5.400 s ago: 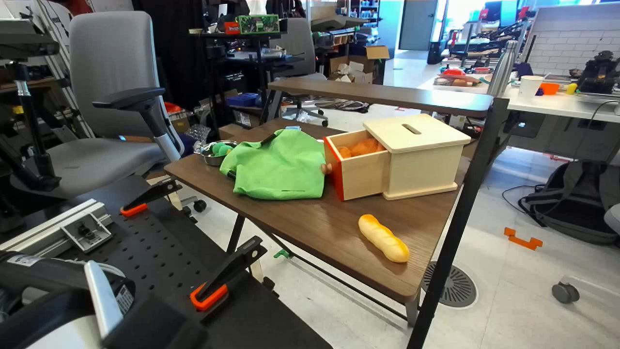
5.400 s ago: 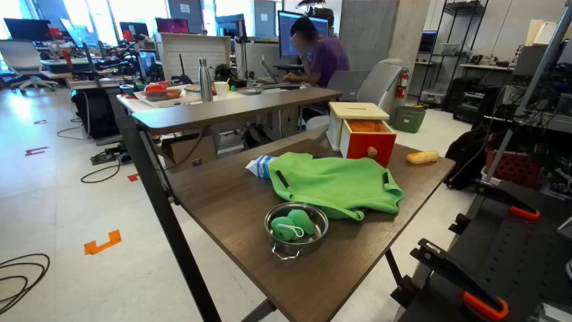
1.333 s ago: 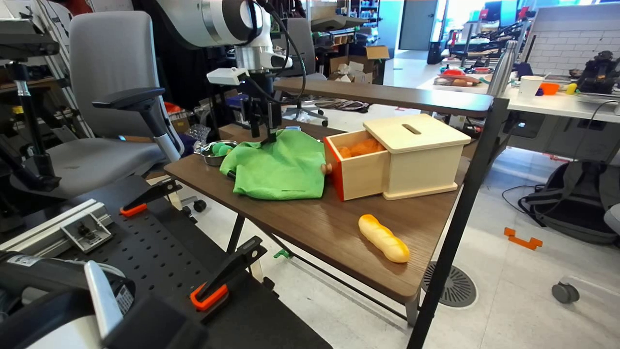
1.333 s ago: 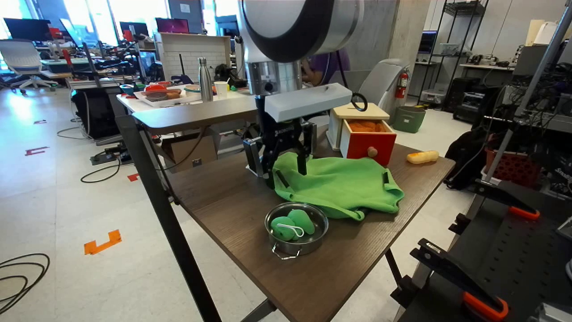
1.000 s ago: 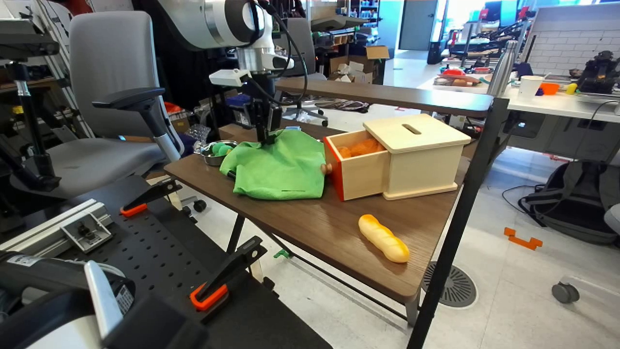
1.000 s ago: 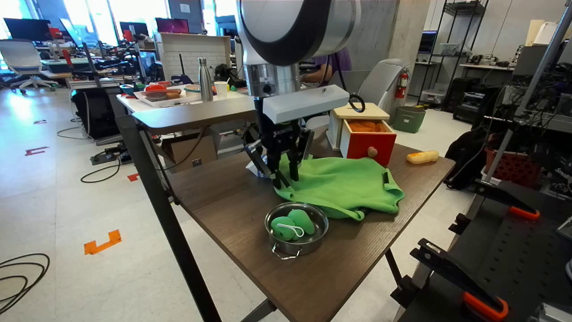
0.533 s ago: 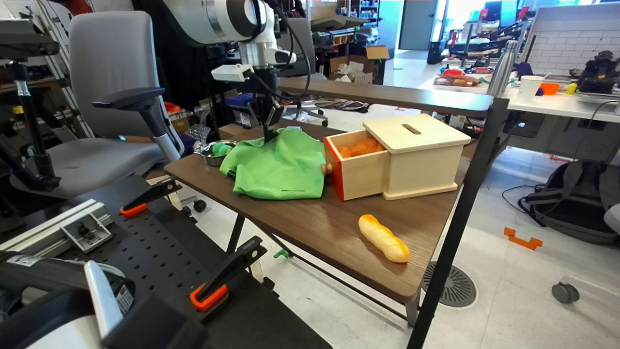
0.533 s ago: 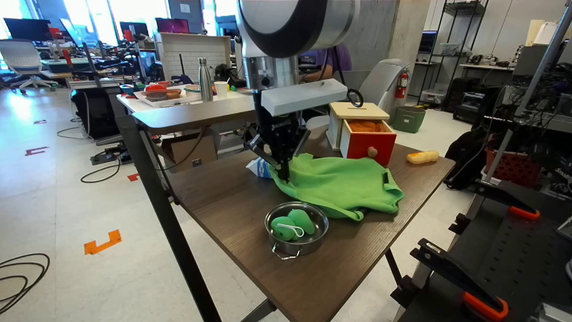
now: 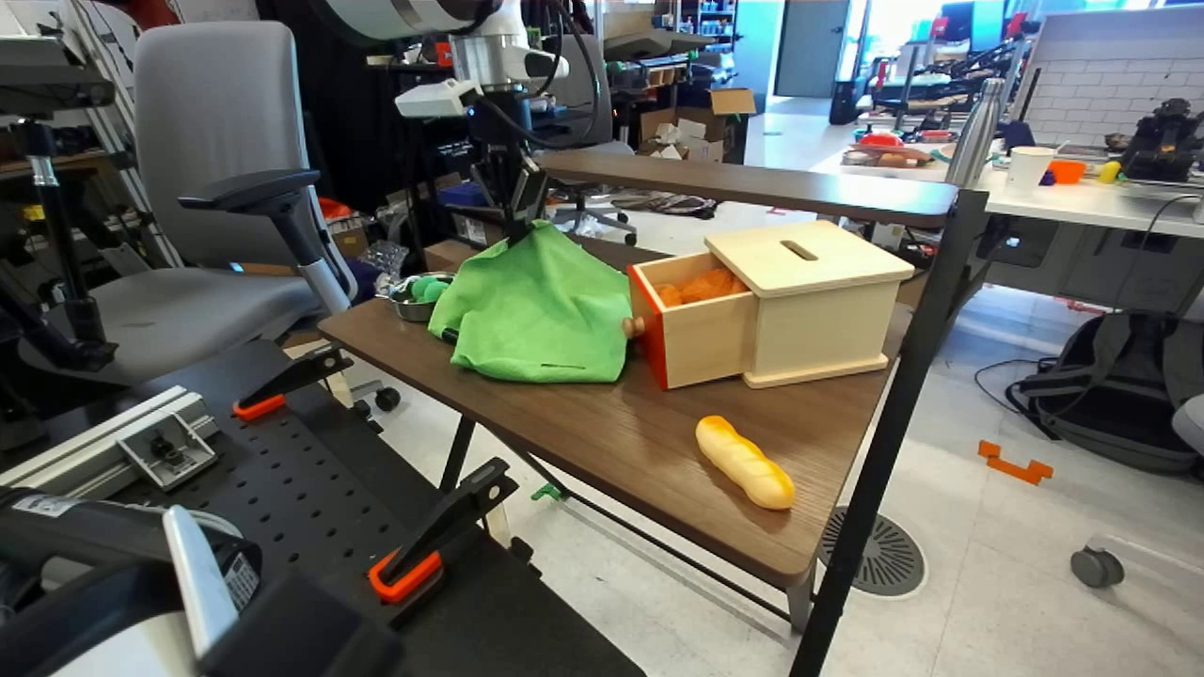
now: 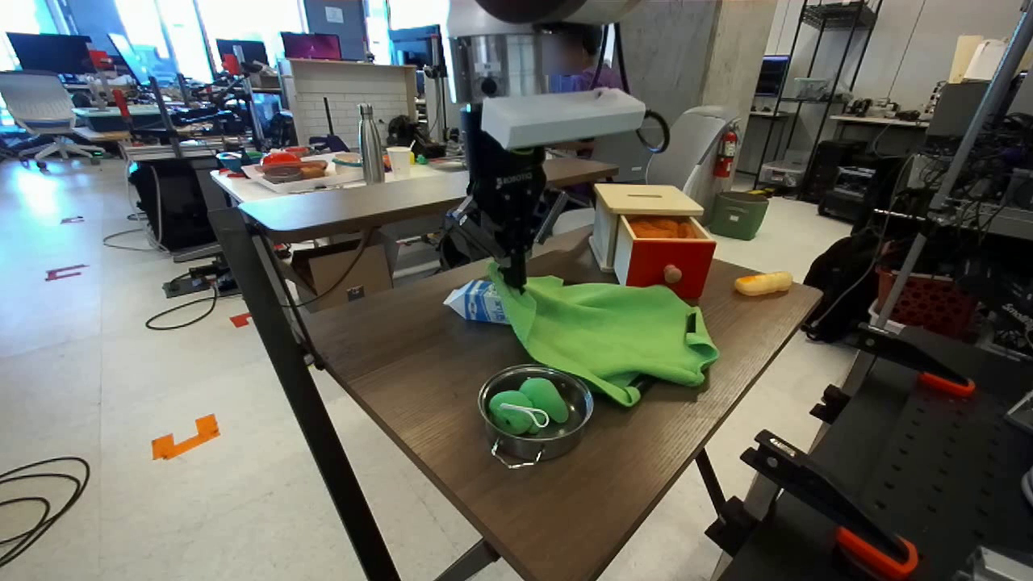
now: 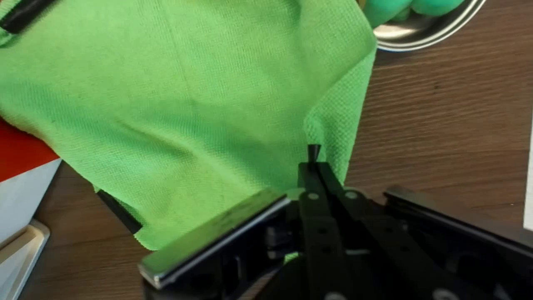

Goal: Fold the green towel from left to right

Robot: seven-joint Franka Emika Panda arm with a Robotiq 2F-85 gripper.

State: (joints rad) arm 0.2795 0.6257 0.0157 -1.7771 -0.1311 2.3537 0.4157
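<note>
Green towel lies rumpled on the brown table, one corner standing in a peak at your gripper. Your arm enters from eleven o'clock in an exterior view and bends at the wrist, so that the gripper hangs pointing toward six o'clock. Its fingers are drawn together, with next to no gap at the tips, and you have the towel's corner pinched between them; a black tab shows at the tips, and whether it belongs to the towel cannot be told. Reading from the towel's middle in an exterior view, your gripper stands at ten o'clock, and the blue-and-white carton at nine, partly hidden by the towel. You have the metal pot, holding green objects, between seven and eight o'clock, just beside the towel. The wooden box, its red-fronted drawer partly out, stands toward one o'clock, near the towel; contact cannot be established. At two o'clock, apart from the towel, a yellow bread-shaped piece lies on the same table.
</note>
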